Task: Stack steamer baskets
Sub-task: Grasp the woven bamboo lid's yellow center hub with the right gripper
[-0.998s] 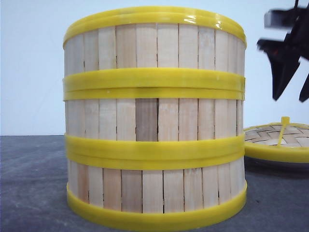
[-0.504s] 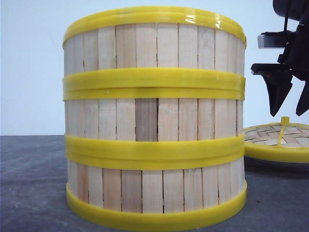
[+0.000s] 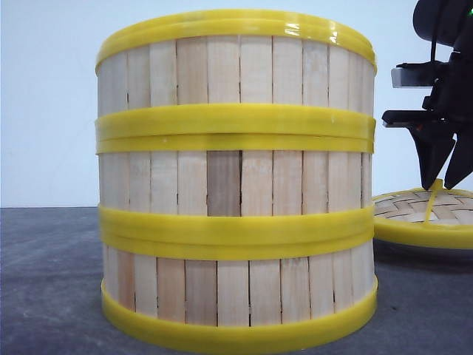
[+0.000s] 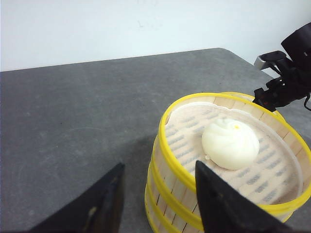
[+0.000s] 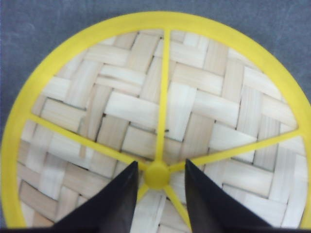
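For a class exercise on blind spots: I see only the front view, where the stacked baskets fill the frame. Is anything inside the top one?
Observer: Yes, the left wrist view shows one white steamed bun on the liner of the top steamer basket.
Operator: Where is the left gripper?
Observer: The left gripper is open, beside the stack, holding nothing.
Operator: Is the right gripper lined up on the lid?
Observer: The right gripper is open, its fingers either side of the yellow knob of the woven lid.
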You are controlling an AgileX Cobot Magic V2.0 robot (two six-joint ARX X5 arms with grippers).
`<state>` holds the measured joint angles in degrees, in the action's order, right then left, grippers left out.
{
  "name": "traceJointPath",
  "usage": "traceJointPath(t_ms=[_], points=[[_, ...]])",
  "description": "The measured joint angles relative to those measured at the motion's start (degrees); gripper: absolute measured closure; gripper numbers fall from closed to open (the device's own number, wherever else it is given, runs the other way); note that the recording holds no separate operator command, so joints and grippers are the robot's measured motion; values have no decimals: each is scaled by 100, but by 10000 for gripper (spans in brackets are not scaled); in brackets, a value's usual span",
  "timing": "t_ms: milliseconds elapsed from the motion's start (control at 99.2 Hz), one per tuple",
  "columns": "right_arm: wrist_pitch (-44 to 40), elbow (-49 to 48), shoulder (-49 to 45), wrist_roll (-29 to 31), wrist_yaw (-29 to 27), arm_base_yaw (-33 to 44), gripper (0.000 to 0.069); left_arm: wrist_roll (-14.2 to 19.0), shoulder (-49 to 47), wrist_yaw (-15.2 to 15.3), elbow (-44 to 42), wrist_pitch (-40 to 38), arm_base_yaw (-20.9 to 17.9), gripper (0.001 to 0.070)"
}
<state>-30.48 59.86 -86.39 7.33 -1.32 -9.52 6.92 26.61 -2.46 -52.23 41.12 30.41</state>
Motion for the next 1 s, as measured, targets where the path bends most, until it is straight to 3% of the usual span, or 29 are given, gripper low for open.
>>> traceJointPath(t_ms=[232,726,998], points=[[28,0,-2,0,2,-2,603,0,0,0,0,-2,0,443],[70,90,-157,0,50,0,634,0,0,0,0,-4,0,443],[-382,103,326,-11,118,9,635,2,0,0,0,-4,0,443]])
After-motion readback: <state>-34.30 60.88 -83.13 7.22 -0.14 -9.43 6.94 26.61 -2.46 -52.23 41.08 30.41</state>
